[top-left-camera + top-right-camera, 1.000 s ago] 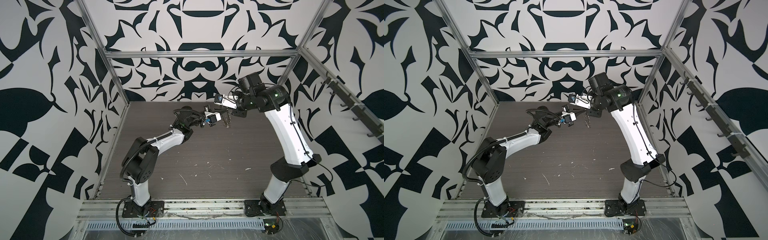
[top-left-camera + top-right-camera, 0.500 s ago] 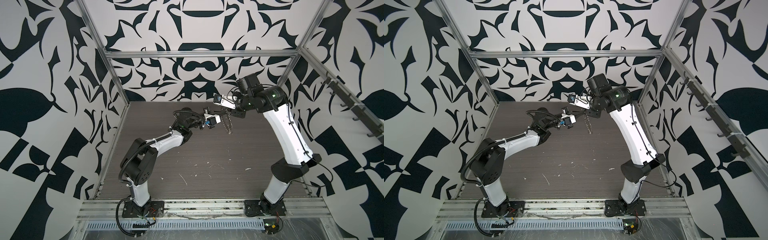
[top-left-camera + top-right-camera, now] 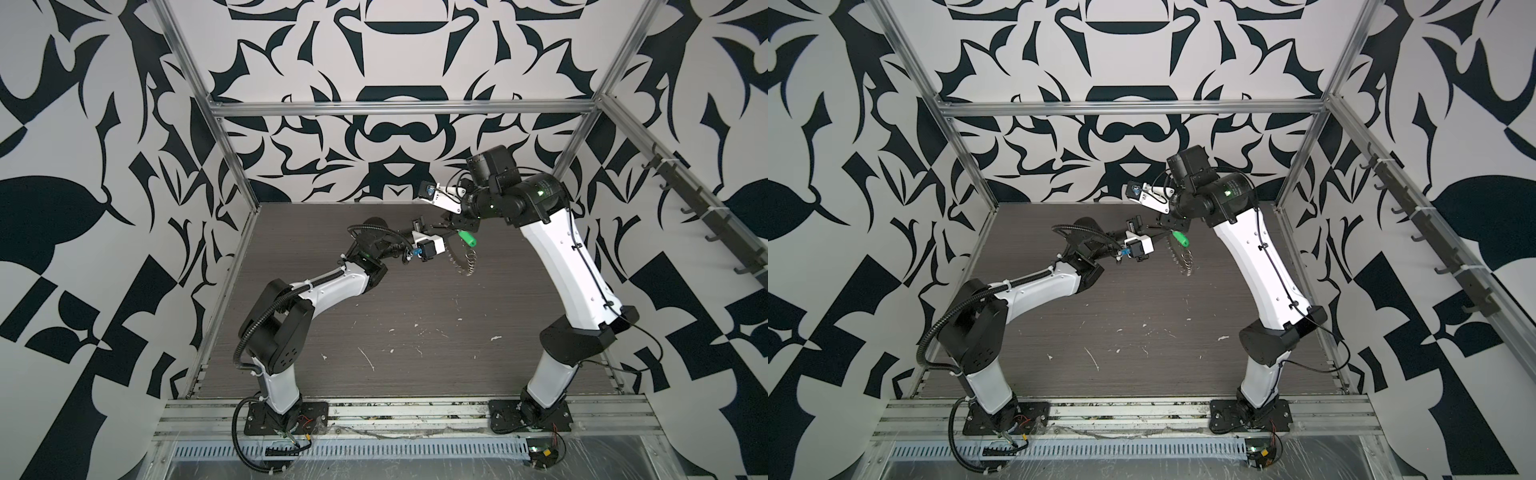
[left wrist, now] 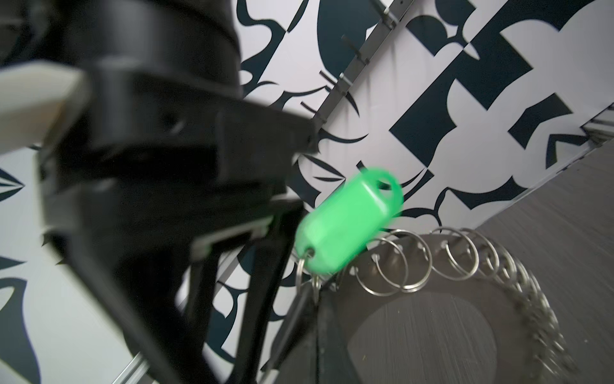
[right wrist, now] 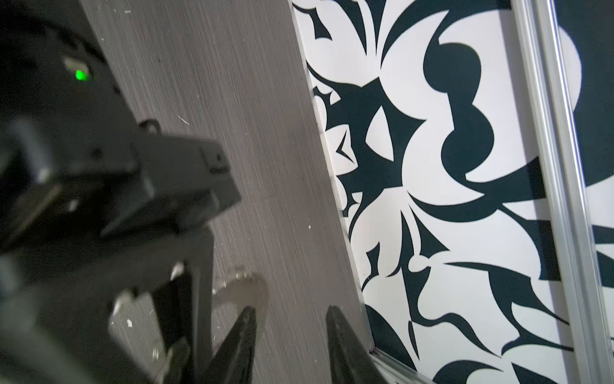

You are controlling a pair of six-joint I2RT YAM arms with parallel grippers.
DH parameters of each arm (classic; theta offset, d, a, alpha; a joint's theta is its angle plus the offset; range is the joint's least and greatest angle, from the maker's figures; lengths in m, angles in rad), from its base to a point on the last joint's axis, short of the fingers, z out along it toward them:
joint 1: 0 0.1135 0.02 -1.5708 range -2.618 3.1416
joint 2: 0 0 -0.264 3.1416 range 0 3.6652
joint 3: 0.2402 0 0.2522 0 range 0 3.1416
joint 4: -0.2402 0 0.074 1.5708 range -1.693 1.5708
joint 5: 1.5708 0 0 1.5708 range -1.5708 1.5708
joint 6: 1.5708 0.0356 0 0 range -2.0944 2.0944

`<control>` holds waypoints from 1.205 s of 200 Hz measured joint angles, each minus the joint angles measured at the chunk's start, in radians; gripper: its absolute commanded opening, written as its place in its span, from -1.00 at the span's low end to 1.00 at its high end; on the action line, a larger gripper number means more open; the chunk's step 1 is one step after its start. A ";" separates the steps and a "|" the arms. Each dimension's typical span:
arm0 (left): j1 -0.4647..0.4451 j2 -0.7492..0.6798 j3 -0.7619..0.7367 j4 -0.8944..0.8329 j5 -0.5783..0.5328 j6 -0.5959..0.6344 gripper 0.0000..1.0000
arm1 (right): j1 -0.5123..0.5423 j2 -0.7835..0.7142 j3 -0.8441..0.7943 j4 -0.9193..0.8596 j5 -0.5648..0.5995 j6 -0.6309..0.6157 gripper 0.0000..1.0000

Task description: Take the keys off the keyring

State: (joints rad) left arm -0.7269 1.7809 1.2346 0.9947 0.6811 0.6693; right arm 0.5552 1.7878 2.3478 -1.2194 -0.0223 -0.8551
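**Right claw lets go, but the key stays on the ring**

A second ago the right claw (image 5: 290,335) was pinched shut close against the left claw (image 3: 450,244), and no green showed between them. Now its jaws stand apart, and the right wrist view shows only bare table (image 3: 415,316) between them, so it grips nothing. The green tag (image 4: 349,219) has come into sight. In both top views it sticks out just right of the left claw, on the near side of the right claw. In the left wrist view it is smeared, which I read as swinging after the release.

The left claw has not changed. It is closed on the rim of the keyring (image 4: 448,276) and holds it in the air over the far middle of the table, clear of the surface. The keyring hangs a little lower than it did a second ago, with its small loops (image 4: 511,269) fringing the rim.

For the task, the release gains nothing yet. The left wrist view shows the tag's narrow end still threaded on a small loop at the keyring's rim, right beside the left claw's grip. I cannot pick out the dark key itself. In my judgement the key is not free, and the right claw needs a fresh hold on the tag or its loop before another try.
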 measured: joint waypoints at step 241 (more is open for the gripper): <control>0.056 0.095 0.262 0.374 -0.016 -0.390 -1.00 | -0.101 -0.268 0.024 0.372 -0.030 0.311 0.26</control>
State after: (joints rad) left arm -0.6712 1.8759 1.4967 1.3685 0.6651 0.2790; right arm 0.4538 1.5200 2.3714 -0.8471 -0.0521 -0.5446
